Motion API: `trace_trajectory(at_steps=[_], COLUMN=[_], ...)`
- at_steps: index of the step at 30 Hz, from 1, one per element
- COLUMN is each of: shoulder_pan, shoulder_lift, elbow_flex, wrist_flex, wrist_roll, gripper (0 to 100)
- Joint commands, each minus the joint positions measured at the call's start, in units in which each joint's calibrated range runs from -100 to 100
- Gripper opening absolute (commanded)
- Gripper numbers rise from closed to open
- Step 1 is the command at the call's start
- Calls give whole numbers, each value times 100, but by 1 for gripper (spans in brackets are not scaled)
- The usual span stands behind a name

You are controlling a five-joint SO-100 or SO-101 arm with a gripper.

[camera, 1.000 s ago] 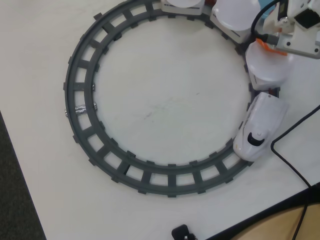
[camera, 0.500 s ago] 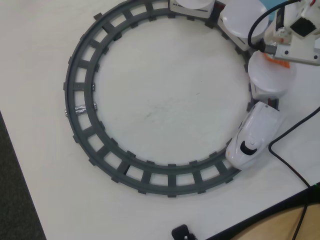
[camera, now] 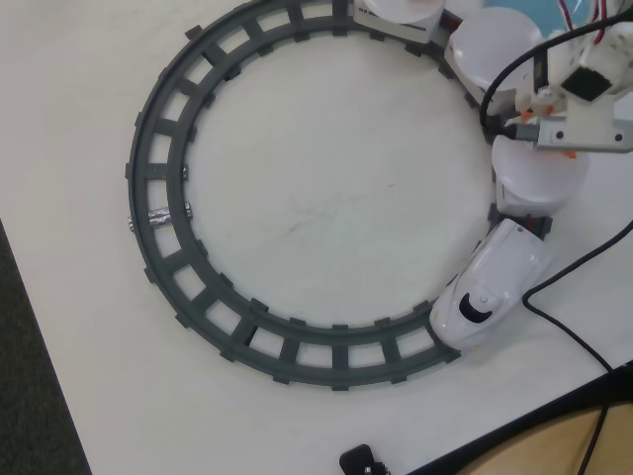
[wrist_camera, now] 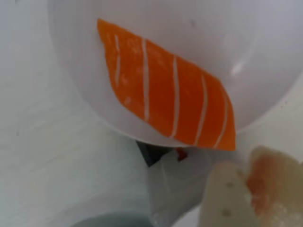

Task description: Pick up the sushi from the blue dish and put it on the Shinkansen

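Currently, overhead view, left to right: track (camera: 158, 213) is a closed ring. Shinkansen (camera: 495, 287) sits on its right arc, nose toward lower left, long axis running up and right into the cars. First car's plate (camera: 529, 183) is just behind the nose. My gripper (camera: 564, 139) hangs over that plate's upper right edge. A sliver of the blue dish (camera: 554, 12) shows at the top edge, right of the second car and apart from me.

Wrist view, left to right: the plate rim (wrist_camera: 71, 71) fills the upper frame. A salmon piece (wrist_camera: 165, 99) lies on it, long axis from upper left to lower right, reaching the near rim. My finger (wrist_camera: 225, 198) is at the bottom, right of centre. Touching it on the right is a blurred pale mass with a pinkish-red tinge. I take it for the sushi (wrist_camera: 272, 182), at my fingertip and below and right of the plate.

- Jaw state: cannot tell. The second finger is not visible, so no pinch is confirmed.
- Sushi axis and heading: too blurred to read.
- Judgement: if I hold it, the free area of this plate lies up and left of my finger, beyond the salmon. That plate is occupied, so another plate may suit better.
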Motion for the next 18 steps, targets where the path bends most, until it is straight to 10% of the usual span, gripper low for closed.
trace_trajectory(at_steps=[1, 18], shoulder_pan=[-135, 120], shoulder_lift=[-355, -355], elbow_flex=[43, 447], wrist_flex=[13, 38], wrist_roll=[33, -29], gripper=[2, 2])
